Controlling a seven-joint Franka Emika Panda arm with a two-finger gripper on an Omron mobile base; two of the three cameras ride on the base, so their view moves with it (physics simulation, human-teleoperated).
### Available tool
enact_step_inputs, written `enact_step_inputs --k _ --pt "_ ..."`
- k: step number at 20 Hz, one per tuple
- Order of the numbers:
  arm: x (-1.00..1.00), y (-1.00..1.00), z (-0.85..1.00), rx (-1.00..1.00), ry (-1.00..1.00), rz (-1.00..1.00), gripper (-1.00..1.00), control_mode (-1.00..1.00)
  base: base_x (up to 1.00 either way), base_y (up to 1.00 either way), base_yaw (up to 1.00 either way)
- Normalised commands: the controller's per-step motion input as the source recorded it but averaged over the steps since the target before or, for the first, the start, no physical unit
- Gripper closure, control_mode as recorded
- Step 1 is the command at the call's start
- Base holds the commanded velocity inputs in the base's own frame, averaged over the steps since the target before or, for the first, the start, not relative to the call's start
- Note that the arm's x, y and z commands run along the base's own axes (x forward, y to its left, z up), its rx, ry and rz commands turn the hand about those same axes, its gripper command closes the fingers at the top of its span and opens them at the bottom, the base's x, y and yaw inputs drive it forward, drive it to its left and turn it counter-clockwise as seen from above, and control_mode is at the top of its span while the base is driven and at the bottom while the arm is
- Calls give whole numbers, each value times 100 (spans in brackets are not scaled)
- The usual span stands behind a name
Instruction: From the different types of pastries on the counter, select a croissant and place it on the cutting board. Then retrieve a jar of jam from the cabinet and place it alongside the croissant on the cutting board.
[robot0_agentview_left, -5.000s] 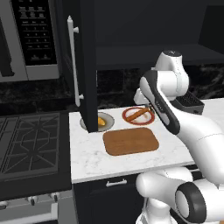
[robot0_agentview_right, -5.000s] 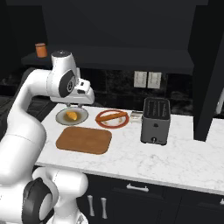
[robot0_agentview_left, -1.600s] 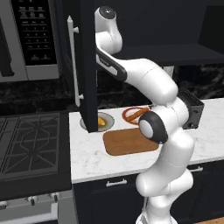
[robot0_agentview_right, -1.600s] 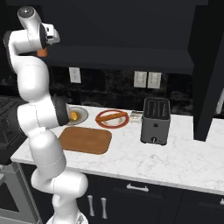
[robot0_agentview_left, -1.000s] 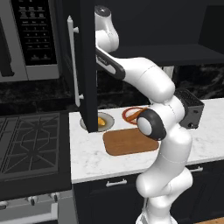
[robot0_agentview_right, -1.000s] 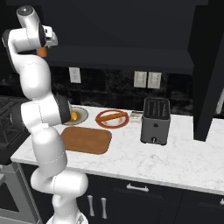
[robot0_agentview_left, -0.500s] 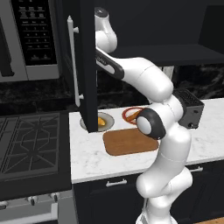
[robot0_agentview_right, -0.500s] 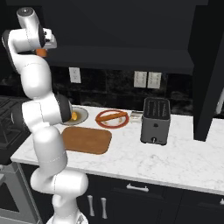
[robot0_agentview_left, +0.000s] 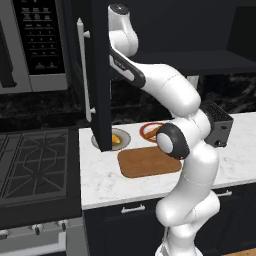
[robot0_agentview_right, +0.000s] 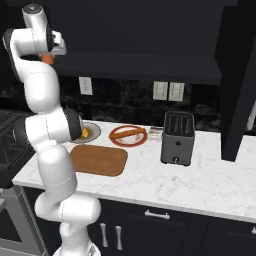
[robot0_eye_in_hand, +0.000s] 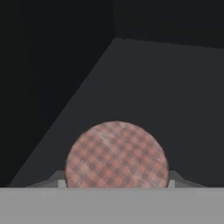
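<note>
I see the jar of jam from straight above in the hand view: a round, pale red-checked lid with a grey fingertip pressed against each side, on the dark shelf of the cabinet. My hand has closed on the jar, up high inside the cabinet; in the right base view a bit of the orange jar shows just under the wrist.

Down on the surface, the cutting board lies bare near the front edge. Behind it, the croissant sits on a pale round plate, partly hidden by the open cabinet door with its long silver handle. Beside that plate, the long orange-brown pastry rests on a red-rimmed plate. A toaster stands well to the right of the board. A stove sits left of the surface.
</note>
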Motion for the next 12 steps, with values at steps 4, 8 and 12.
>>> enact_step_inputs --k 4,8,12 --pt "-100 -91 -42 21 -1 -5 100 -100 0 0 0" --pt "-100 -73 -69 17 -13 -7 100 -100 0 0 0" --pt "-100 -51 -87 10 -14 -9 100 -100 0 0 0"
